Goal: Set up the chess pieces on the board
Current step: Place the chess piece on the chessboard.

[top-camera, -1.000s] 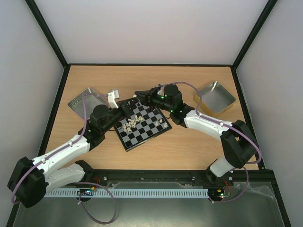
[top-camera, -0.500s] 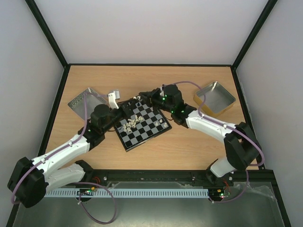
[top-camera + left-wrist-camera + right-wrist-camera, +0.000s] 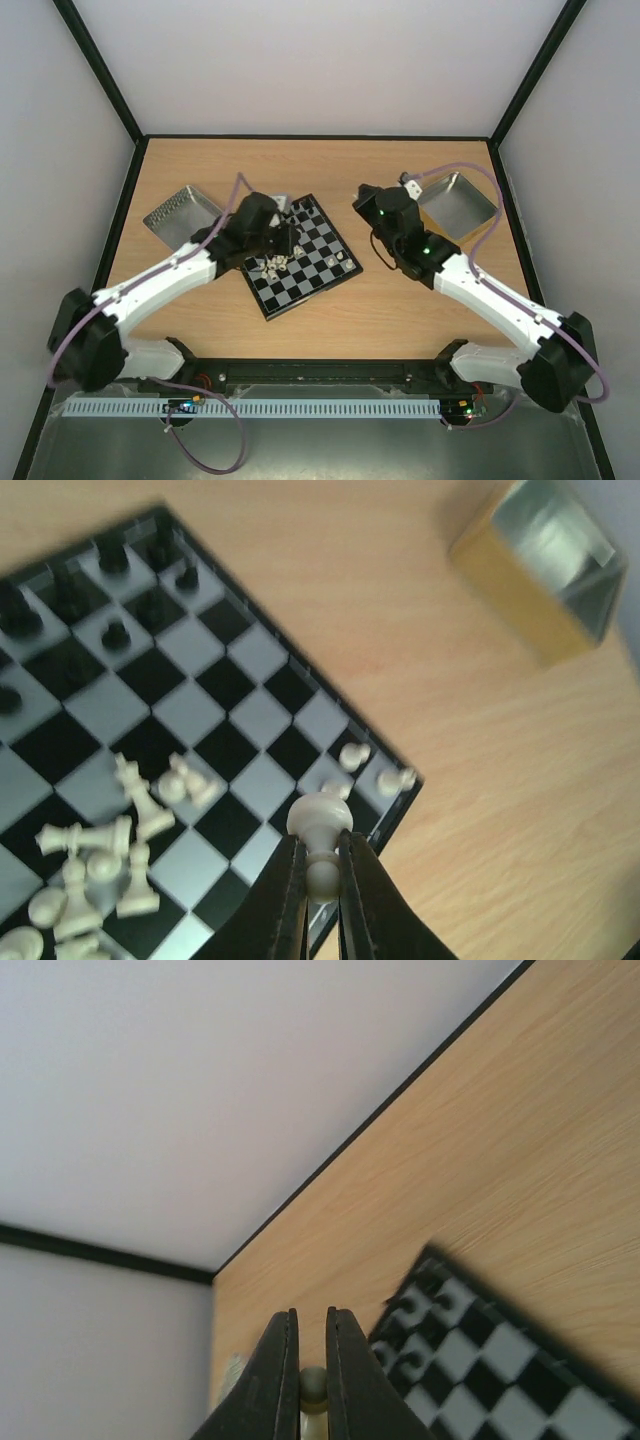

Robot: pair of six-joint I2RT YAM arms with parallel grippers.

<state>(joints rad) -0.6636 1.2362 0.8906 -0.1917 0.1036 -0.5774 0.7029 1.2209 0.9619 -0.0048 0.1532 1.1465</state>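
The board point(image 3: 318, 262) lies tilted at the table's middle, also seen in the left wrist view point(image 3: 230, 720). A heap of cream-white chess pieces point(image 3: 95, 865) lies on its near-left squares point(image 3: 276, 263). Black pieces point(image 3: 112, 632) stand along the far side. Three cream pieces point(image 3: 352, 755) stand near one corner. My left gripper point(image 3: 288, 238) hangs over the board, shut point(image 3: 320, 848) on a cream-white pawn point(image 3: 319, 818). My right gripper point(image 3: 362, 196) is off the board's right side, shut point(image 3: 312, 1332) on a small cream piece point(image 3: 313, 1384), mostly hidden between the fingers. A board corner point(image 3: 500, 1360) shows there.
A silver tray point(image 3: 180, 212) sits at the far left of the table. A gold tray point(image 3: 470, 212) sits at the far right, also in the left wrist view point(image 3: 540, 570). Grey walls with black frame edges point(image 3: 300, 136) close the table in.
My left gripper closed on a cream pawn and swung right, over the board. My right arm pulled back from the board's far corner toward the gold tray.
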